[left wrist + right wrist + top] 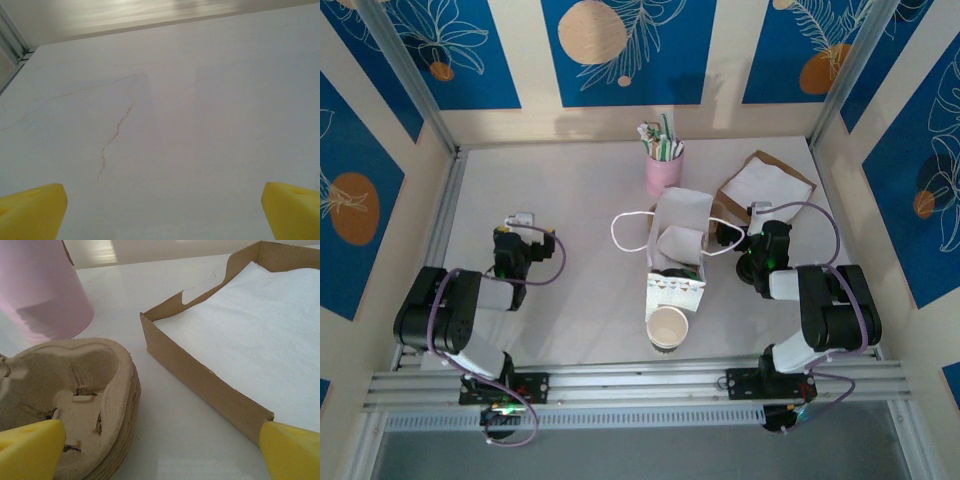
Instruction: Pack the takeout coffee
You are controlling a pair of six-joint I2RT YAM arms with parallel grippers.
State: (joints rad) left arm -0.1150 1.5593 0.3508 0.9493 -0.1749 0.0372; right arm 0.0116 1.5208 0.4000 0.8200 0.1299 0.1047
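I cannot make out the black-lidded takeout coffee. A dark patch (672, 272) shows at the mouth of the white paper bag (680, 225) standing mid-table, and I cannot tell what it is. A stack of brown pulp cup carriers (75, 385) lies just left of my right gripper (160, 455), which is open and empty with yellow fingertips (30, 447) wide apart. It hovers right of the bag (760, 248). My left gripper (515, 248) is open over bare table (162, 212) with nothing between its fingers.
A lidless white cup (668, 328) stands near the front edge below the bag. The pink cup of straws (663, 168) stands at the back. A shallow brown cardboard tray (200, 375) holding white napkins (260, 335) lies at the back right.
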